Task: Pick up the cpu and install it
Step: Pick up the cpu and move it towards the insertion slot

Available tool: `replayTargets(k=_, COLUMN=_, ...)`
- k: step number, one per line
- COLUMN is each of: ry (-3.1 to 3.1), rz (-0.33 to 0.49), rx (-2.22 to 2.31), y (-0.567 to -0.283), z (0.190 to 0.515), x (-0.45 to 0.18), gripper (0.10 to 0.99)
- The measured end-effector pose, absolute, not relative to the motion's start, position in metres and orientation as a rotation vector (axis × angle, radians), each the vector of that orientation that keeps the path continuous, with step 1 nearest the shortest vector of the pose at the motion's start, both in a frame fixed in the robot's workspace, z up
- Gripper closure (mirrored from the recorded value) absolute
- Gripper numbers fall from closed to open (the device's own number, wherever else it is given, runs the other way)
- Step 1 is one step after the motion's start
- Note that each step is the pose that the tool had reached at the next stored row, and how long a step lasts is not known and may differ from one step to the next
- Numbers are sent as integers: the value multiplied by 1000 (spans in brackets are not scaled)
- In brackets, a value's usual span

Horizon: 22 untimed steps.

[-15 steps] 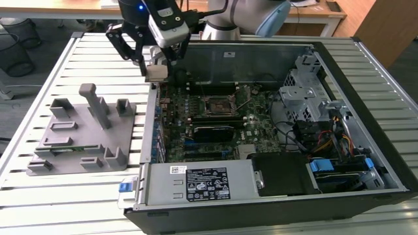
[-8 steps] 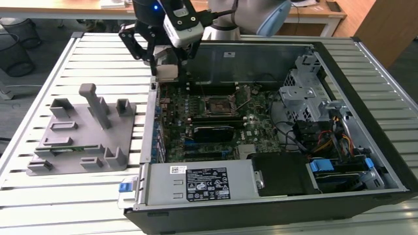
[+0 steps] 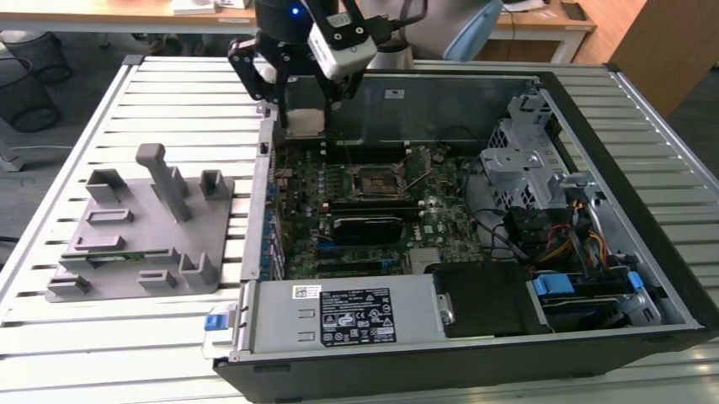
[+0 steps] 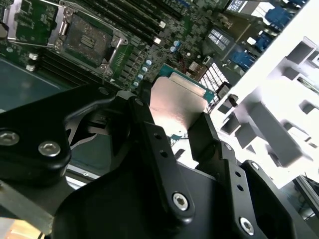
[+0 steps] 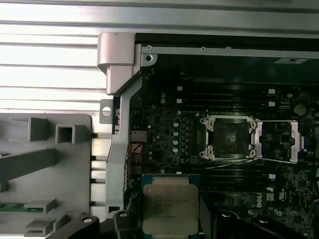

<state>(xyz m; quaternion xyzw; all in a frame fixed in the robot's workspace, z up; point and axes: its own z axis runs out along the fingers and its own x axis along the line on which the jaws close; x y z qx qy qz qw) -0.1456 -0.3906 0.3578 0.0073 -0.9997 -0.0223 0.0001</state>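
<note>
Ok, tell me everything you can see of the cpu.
The cpu is a small flat square chip with a shiny silver metal lid, faint print and a thin green rim. The pincer grips it by two opposite edges, holding it in the air above the motherboard, apart from the open socket.

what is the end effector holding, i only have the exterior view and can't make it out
observer: the cpu, pinched by two opposite edges in the end effector, as the second wrist view shows.
operator: is the socket ready
observer: in the first wrist view the socket is empty, with its metal frame swung open beside it.
operator: is the cpu over it yet
observer: no, in the first wrist view the cpu shows apart from the socket, not overlapping it.
</note>
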Motion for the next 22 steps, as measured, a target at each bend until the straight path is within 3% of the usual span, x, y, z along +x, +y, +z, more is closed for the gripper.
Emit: replayTargets(k=22, ry=-3141, rz=-70, rx=23, y=-377, z=357, x=-89, gripper=545)
